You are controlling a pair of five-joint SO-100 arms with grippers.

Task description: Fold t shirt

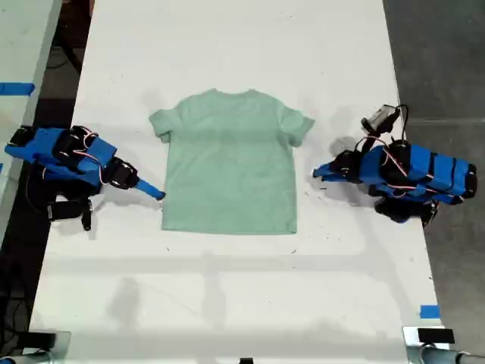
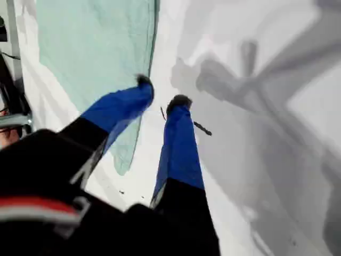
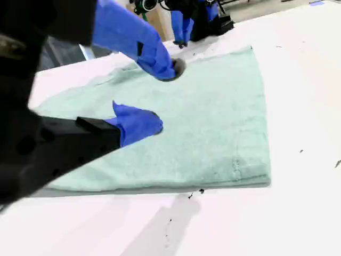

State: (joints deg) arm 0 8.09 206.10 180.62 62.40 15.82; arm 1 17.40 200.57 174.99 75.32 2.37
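Pale mint-green short-sleeved cloth t-shirt (image 1: 229, 163) flat at centre of white table (image 1: 227, 303); my first hand (image 2: 160, 93) and my second hand (image 3: 162, 96) beside opposite edges, jaws apart. Best pinched low at both side edges, lifted evenly.

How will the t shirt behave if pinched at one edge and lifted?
Likely floppy: the t shirt lies thin and flat on the table, so a lifted edge should drape. Probably light, being thin. A push may bunch the cloth rather than slide it.
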